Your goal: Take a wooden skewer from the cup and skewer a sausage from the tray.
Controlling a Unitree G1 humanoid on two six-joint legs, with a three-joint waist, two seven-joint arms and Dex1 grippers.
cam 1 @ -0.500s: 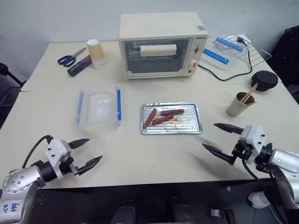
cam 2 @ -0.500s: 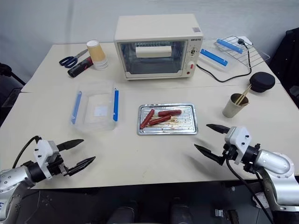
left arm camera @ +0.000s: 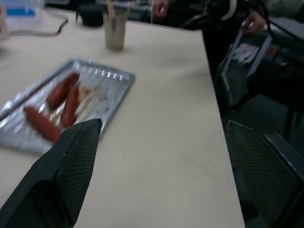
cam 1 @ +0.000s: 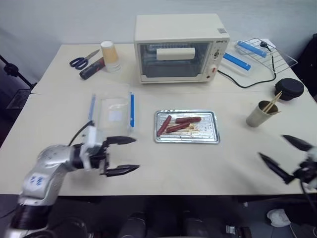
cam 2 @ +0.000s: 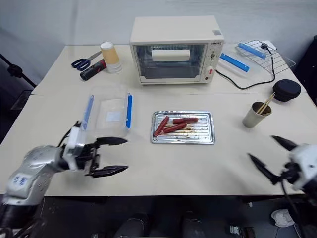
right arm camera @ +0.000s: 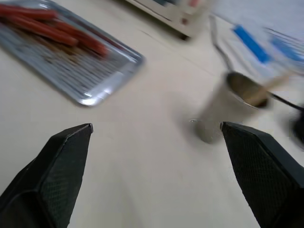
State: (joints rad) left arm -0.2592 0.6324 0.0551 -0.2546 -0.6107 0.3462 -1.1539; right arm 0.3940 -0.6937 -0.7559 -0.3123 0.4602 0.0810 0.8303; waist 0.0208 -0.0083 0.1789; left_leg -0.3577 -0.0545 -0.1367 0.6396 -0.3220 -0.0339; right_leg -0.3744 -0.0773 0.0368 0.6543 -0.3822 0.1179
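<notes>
Both end effectors, left (cam 1: 120, 155) and right (cam 1: 285, 157), gape wide, empty, above the bench (cam 1: 198, 163) front edge; tray (cam 1: 212, 137) mid-bench.

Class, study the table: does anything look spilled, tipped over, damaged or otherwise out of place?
Nothing stands out. The three sausages lie inside the tray, which carries a few grease marks. The cup stands upright with its skewers leaning inside. Both pincers, left and right, are open and empty.

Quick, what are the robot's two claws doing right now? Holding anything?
Left gripper: open, holding nothing, hovering over the beige table.
Right gripper: open, holding nothing, near the small greyish-beige cup of pale wooden skewers.
</notes>
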